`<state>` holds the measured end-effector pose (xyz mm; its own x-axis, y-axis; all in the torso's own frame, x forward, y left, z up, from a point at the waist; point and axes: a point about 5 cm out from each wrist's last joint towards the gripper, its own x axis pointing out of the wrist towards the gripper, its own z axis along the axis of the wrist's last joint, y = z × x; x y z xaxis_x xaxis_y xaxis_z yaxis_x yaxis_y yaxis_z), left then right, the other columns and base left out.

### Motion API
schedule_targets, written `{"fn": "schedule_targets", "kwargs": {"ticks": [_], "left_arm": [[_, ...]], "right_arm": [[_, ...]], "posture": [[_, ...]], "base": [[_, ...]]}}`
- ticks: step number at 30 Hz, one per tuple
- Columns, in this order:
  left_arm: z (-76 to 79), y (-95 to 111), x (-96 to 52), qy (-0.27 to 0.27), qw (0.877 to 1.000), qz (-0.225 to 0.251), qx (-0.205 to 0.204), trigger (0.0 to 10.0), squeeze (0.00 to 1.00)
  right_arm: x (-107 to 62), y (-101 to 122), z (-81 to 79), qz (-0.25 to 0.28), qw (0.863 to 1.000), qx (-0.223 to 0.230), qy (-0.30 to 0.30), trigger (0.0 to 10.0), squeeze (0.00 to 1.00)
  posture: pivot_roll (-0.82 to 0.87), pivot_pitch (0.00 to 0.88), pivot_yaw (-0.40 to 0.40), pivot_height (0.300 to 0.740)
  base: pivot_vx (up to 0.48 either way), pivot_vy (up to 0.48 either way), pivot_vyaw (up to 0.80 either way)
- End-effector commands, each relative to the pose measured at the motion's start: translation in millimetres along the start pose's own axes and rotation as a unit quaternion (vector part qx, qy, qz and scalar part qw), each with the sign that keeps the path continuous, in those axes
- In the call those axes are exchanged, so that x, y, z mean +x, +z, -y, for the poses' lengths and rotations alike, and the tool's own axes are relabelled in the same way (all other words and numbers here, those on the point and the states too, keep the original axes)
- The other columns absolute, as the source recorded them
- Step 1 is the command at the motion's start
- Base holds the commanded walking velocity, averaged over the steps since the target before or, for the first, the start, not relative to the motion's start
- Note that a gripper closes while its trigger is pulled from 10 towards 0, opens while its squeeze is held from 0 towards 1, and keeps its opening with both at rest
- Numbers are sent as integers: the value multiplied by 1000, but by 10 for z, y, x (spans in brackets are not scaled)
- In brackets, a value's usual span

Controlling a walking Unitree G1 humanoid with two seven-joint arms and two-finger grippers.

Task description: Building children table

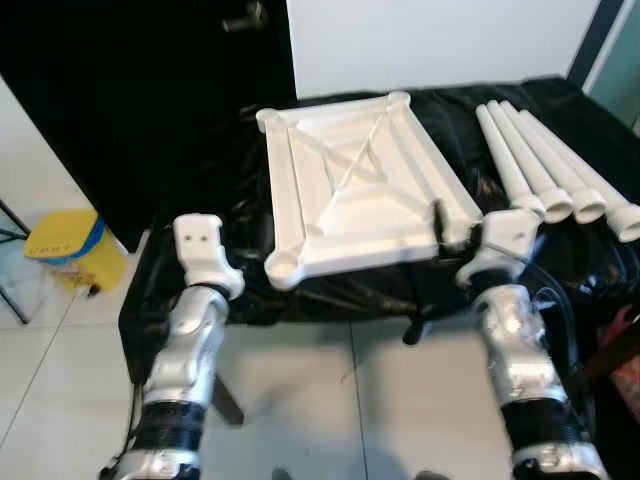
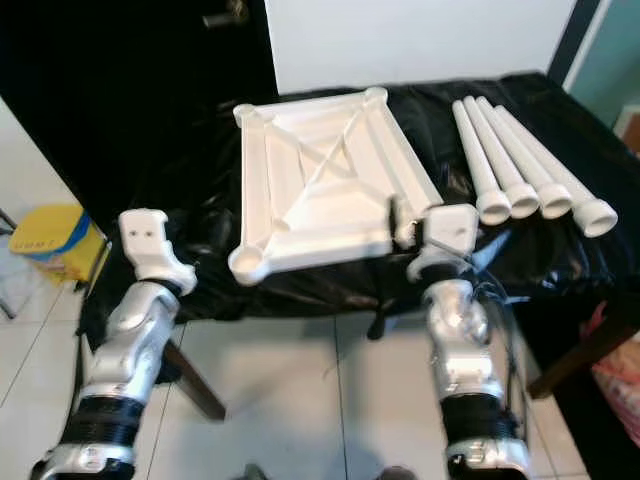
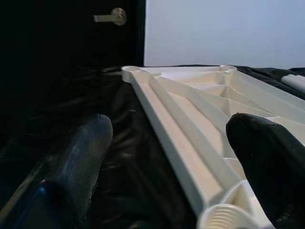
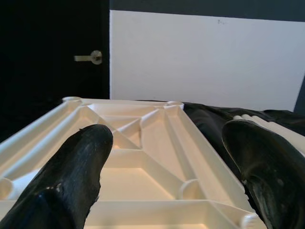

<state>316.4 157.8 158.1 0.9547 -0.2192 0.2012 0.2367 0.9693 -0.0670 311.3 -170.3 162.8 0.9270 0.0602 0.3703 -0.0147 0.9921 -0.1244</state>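
A white plastic table top [image 1: 350, 190] lies upside down on a black-covered table [image 1: 200, 160], its ribs and corner sockets facing up. Several white tube legs [image 1: 545, 165] lie side by side to its right. My left gripper [image 3: 167, 157] is open at the top's front left corner, beside the threaded socket [image 3: 224, 217]; one finger is over the black cloth and the other over the rim. My right gripper [image 4: 167, 167] is open at the front right corner [image 1: 455, 235], fingers on either side of that edge and not closed on it.
A yellow bin [image 1: 70, 245] stands on the tiled floor to the left. A dark door with a lever handle [image 1: 245, 18] and a white wall panel [image 1: 440, 40] are behind the table. A wooden table leg [image 2: 190, 375] angles down near my left arm.
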Motion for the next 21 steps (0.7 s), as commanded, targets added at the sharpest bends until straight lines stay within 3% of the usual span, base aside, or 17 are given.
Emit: {"fn": "schedule_targets", "kwargs": {"ticks": [1,9,21], "left_arm": [[29,-2,0,-6,1000,0,3,10000,0],[39,8,17,-5,1000,1,13,10000,0],[70,17,62,-7,1000,-1,17,10000,0]], "right_arm": [[-22,-20,42,-4,1000,-1,-10,10000,0],[-30,-23,60,-6,1000,-3,-15,10000,0],[-31,-37,92,-13,1000,-6,-21,10000,0]], "posture": [[-101,0,75,740],[-102,0,77,740],[-110,0,79,740]], "base": [[0,0,0],[0,0,0],[0,0,-743]]}}
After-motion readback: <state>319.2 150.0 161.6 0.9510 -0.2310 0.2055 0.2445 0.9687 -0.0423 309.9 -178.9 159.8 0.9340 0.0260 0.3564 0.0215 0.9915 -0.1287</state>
